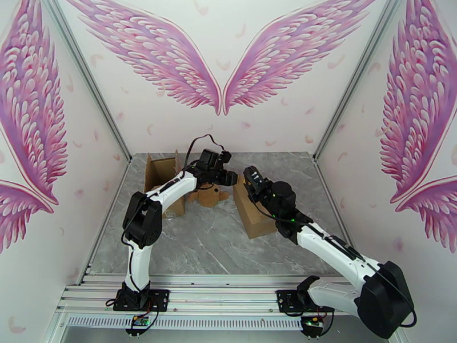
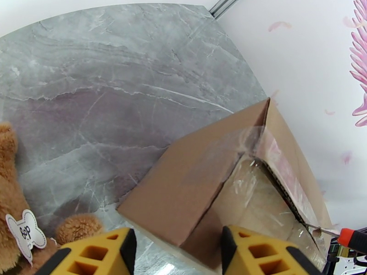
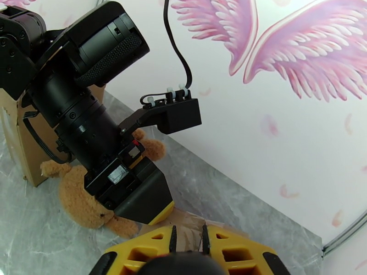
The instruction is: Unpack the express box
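2 YAM arms: white shells, black joints
The left arm [image 1: 171, 190] and right arm [image 1: 325, 241] wear white link covers between black motor housings; fingers [image 2: 96, 255] are yellow with hollow cells, and a black cable [image 3: 183, 65] loops to what may be a camera box [image 3: 179, 116].

A white bone-shaped tag [image 2: 25, 231] on the brown teddy bear [image 2: 8, 189] carries two or three dark characters, turned sideways and too unclear to read with certainty. The clear tape [image 2: 282, 163] over the cardboard box [image 2: 192, 179] shows faint pink print, and a small white sticker [image 3: 120, 173] sits on the left arm's black wrist block [image 3: 137, 198]; neither is legible.
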